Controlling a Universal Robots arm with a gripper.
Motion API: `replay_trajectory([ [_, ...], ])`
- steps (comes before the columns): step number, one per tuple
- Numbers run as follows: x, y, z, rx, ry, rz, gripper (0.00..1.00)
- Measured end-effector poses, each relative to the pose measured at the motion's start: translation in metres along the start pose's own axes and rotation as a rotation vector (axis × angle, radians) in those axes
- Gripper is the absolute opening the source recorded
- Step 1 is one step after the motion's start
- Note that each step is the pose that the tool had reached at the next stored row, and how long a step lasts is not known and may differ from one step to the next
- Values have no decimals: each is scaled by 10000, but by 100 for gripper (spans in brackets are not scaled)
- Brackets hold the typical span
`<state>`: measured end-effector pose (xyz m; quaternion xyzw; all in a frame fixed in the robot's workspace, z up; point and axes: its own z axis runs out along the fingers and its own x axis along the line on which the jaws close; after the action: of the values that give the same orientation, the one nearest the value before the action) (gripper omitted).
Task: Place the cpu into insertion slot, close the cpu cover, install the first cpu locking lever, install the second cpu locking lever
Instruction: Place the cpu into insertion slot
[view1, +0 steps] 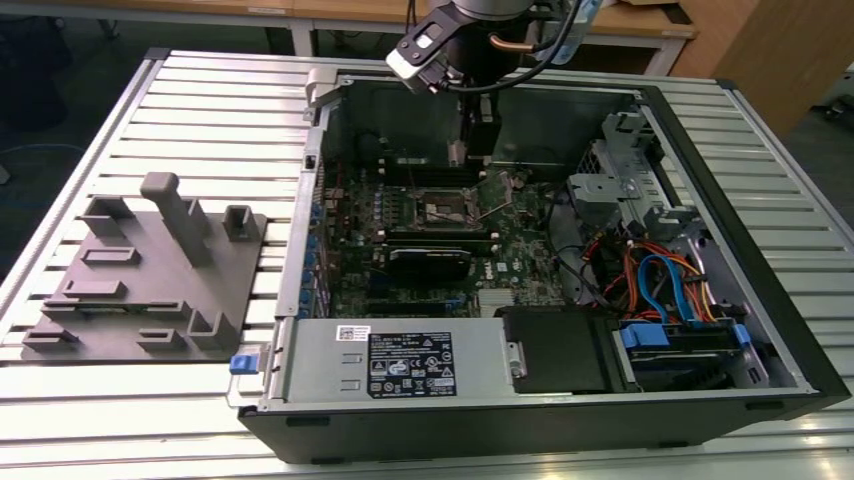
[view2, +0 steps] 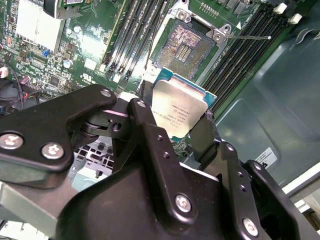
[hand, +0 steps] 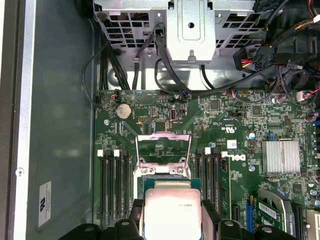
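Slatted metal table (view1: 187, 100) carried an open computer case (view1: 534, 428) laid on its side, green motherboard (view1: 514, 265) facing up. Arm (view1: 487, 25) came in from above, gripper (view1: 474, 150) lowered inside the case over the board.

Gripper (view2: 175, 119): black fingers (view2: 204, 137) clamped on two opposite edges of the cpu (view2: 180, 107), its silvery top toward the camera and a green rim showing round it. Same hold in the first wrist view, cpu (hand: 172, 210) pinched between the finger tips.

Cpu was off the board, near the insertion slot (view2: 186, 44), not seated. Slot lay bare: dark field of contacts exposed, metal rim with screws at the corners. In the exterior view the insertion slot (view1: 447, 208) sat near the board's middle, close to the gripper.

Cpu cover (hand: 163, 150) stood swung up and open, board visible through its cut-out. One thin wire locking lever (view2: 248, 36) stuck out from the slot's corner across the memory slots (view2: 245, 55).

Further out: finned silver heatsink (hand: 280, 156), coin battery (hand: 124, 111), perforated drive cage (hand: 192, 30) with black cables below it. Orange and blue cables (view1: 654, 280) lay at the exterior view's right, and a silver power supply (view1: 387, 365) at the case's near edge. Grey fixture plate (view1: 147, 270) sat on the table at the exterior view's left, apart from the case.
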<state>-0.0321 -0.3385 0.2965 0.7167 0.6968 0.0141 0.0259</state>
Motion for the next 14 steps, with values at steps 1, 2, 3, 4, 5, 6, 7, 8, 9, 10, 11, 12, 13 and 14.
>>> replay_trajectory([
  [1, 0, 0, 1, 0, 0, 0, 54],
  [2, 1, 0, 5, -2, 4, -4, 54],
  [3, 0, -1, 11, -3, 5, -22, 54],
  [4, 0, -1, 16, -3, 6, -84, 54],
  [5, 1, -1, 23, -4, 12, -172, 54],
  [6, 0, -2, 28, -6, 16, -245, 54],
  [7, 0, -2, 28, -5, 16, -264, 54],
  [8, 0, -2, 28, -4, 16, -265, 54],
  [9, 0, -2, 28, -5, 16, -265, 54],
  [10, 1, -2, 29, -6, 18, -266, 54],
  [11, 0, -2, 30, -5, 17, -266, 54],
  [12, 1, -2, 31, -6, 18, -266, 54],
  [13, 1, -2, 32, -6, 18, -266, 54],
  [14, 1, -2, 34, -6, 18, -266, 54],
])
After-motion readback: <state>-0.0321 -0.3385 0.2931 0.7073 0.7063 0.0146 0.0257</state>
